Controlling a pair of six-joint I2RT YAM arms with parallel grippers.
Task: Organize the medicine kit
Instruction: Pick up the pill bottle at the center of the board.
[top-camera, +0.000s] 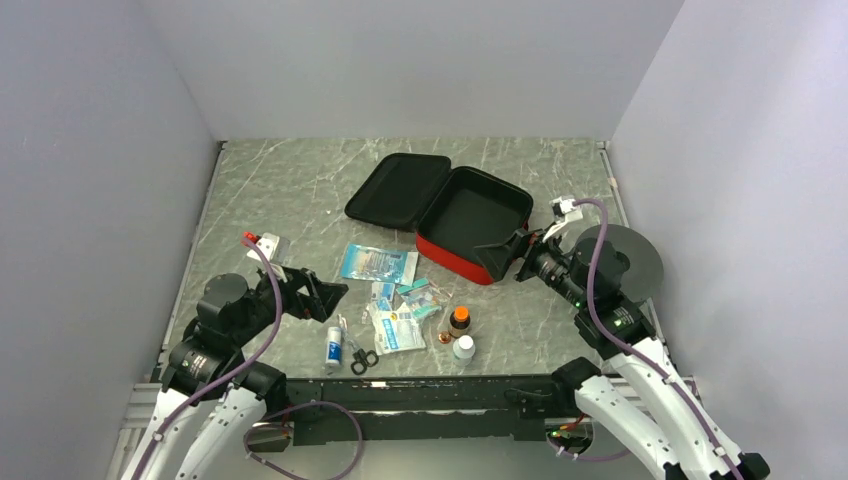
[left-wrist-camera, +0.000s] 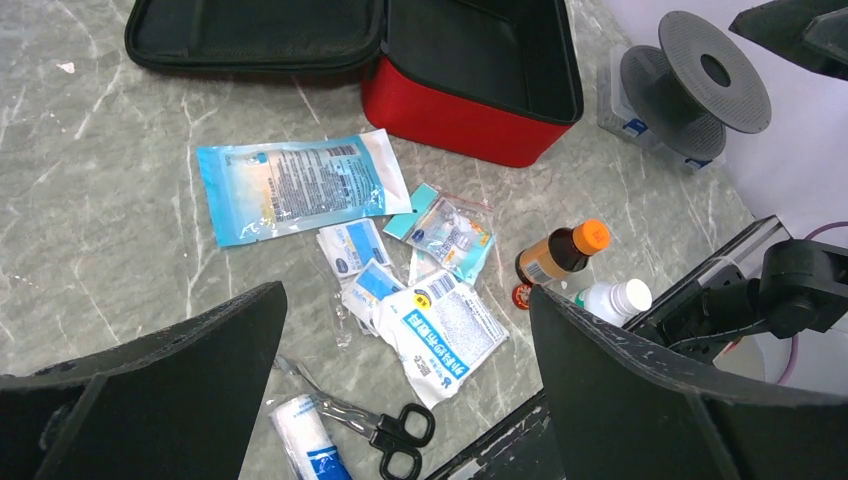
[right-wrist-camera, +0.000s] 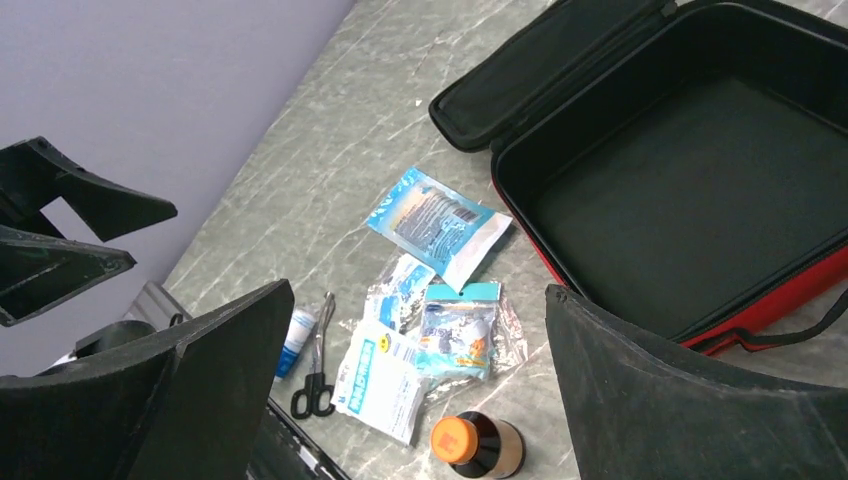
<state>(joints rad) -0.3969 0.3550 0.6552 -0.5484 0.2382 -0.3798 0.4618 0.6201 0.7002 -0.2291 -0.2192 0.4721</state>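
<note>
**Kit open at the back, both jaws spread and holding nothing**

On your left, the left arm (top-camera: 235, 320) hovers over the tabletop (top-camera: 280, 200), its jaws wide apart with nothing between them. Ahead of it lie a gauze roll (top-camera: 333, 350), scissors (top-camera: 362, 358), a blue packet (top-camera: 377, 264), white sachets (top-camera: 397, 328) and a brown bottle (top-camera: 459, 320) just beside a white bottle (top-camera: 463, 347). The medicine kit (top-camera: 455, 258) lies unzipped behind them, lid flat to its left — your right wrist view looks straight into its black-lined base. The right arm (top-camera: 600, 290) sits at the kit's right corner, jaws equally wide and holding nothing. The left wrist view shows the grey spool (left-wrist-camera: 700, 85) resting on a clear box (left-wrist-camera: 615, 105).
</note>
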